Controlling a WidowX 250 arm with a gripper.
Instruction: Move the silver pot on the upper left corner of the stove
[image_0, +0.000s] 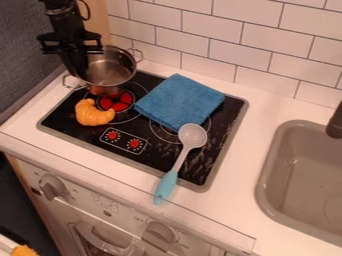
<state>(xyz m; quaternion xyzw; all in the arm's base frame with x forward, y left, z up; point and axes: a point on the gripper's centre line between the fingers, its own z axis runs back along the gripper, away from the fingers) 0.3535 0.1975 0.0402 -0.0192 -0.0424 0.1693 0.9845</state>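
Note:
The black gripper (77, 65) hangs at the upper left, over the left rim of the silver pot (115, 72), and covers part of that rim. The pot is upright at the stove's upper left corner, with one handle towards the wall and the other at its lower left. Whether its base rests on the stove (150, 142) cannot be told. Just below the pot, red burner markings show on the black stove top.
An orange croissant (92, 114) lies below the pot. The folded blue cloth (179, 101) is to its right, with a grey and turquoise spoon (179, 165) across the stove's front edge. A sink (304, 175) is at right; tiles stand behind.

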